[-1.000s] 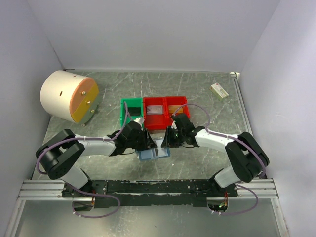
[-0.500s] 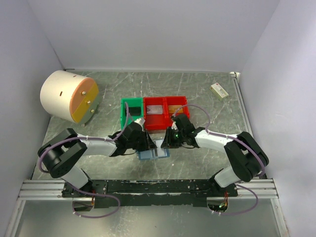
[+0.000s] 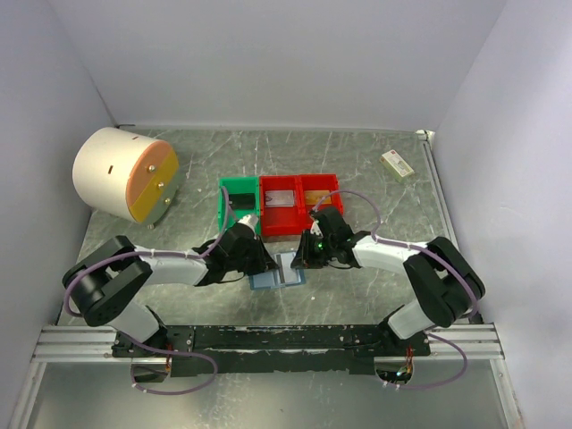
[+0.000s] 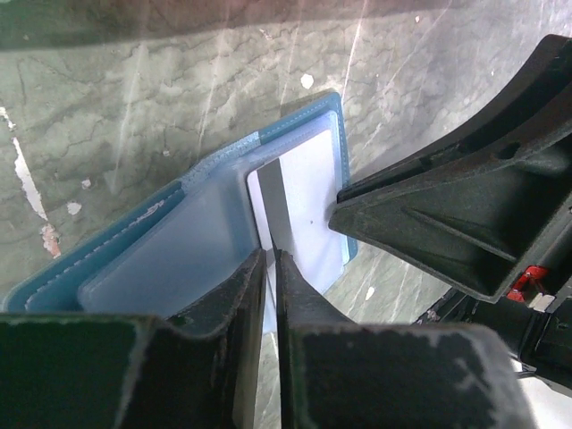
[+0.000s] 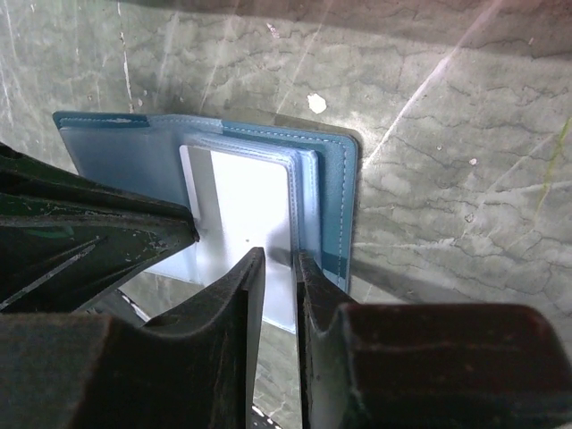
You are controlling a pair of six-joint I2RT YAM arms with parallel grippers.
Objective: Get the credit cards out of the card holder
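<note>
The blue card holder (image 3: 271, 281) lies open on the table between my two grippers. In the left wrist view its frosted pocket (image 4: 152, 259) sits at the left, and a white credit card (image 4: 308, 192) with a dark stripe sticks out of the slot. My left gripper (image 4: 271, 261) (image 3: 265, 264) is pinched on that card's near edge. In the right wrist view my right gripper (image 5: 279, 261) (image 3: 298, 261) is partly open over the near edge of the card holder (image 5: 326, 179), where the credit card (image 5: 246, 206) lies in it. Each wrist view shows the other gripper's finger close by.
A green bin (image 3: 223, 210) and red bins (image 3: 301, 179) stand just behind the grippers. A white drum with an orange face (image 3: 121, 174) lies at the back left. A small cream box (image 3: 397, 163) sits at the back right. Walls enclose three sides.
My left jaws have narrowed down onto the card's edge. The right jaws have tightened a little. The holder has hardly moved.
</note>
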